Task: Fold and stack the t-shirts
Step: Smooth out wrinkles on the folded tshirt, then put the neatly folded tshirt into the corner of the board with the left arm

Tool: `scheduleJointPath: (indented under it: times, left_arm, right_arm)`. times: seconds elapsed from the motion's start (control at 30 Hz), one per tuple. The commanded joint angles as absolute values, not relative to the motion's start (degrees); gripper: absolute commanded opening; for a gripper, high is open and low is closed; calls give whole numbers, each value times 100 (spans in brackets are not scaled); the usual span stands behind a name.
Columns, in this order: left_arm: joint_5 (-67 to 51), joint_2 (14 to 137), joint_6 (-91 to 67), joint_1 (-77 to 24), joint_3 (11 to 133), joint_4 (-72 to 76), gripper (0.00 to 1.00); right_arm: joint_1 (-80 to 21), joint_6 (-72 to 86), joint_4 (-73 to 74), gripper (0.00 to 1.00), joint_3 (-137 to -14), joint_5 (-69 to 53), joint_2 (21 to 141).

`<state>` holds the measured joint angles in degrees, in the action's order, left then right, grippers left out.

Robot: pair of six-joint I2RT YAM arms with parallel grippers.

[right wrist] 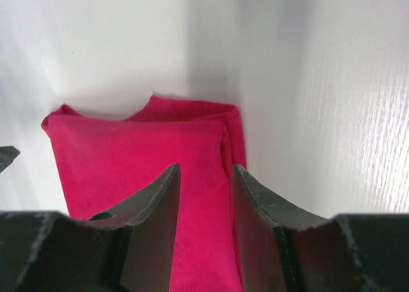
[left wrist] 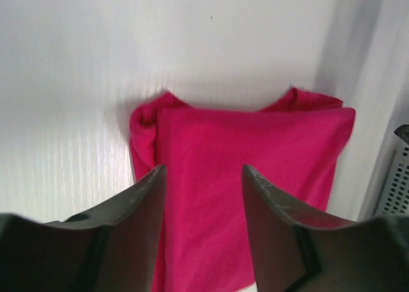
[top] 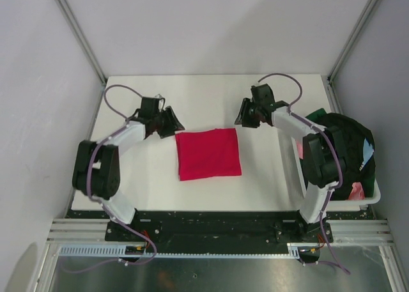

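Top view: red t-shirt lies folded square at middle of table. Left gripper sits just off its far-left corner, right gripper off far-right. Other t-shirts are heaped in tub.

Left wrist: left gripper jaws apart, nothing btwn, red t-shirt beneath.

Right wrist: right gripper likewise released, empty.

Prob. best: both lift straight up, w/o snagging corners.

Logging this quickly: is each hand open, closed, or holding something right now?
Left hand: open, holding nothing, just off the folded red t-shirt.
Right hand: open, holding nothing.
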<state>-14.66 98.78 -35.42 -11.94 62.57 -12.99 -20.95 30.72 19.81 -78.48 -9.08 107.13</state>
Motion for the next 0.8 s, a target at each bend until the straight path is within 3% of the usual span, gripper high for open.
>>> scheduleJointPath:
  times: [0.0,0.2,0.53,0.77]
  left_arm:
    - [-1387,9096,-3379,-1184,5593,-1371,58]
    - [-1249,8826,-3249,-1229,5198,-1408,62]
    - [-1129,9817,-2873,-1238,5807,-1416,66]
    - [-1074,10457,-2692,-1246,6336,-1409,59]
  right_arm:
    - [-2281,2904,2596,43,-7945,-566,10207]
    - [-2520,3003,2697,43,-7538,-518,9698]
    - [-2915,3238,2704,43,-6744,-330,8862]
    - [-3145,3348,2789,43,-6527,-152,8529]
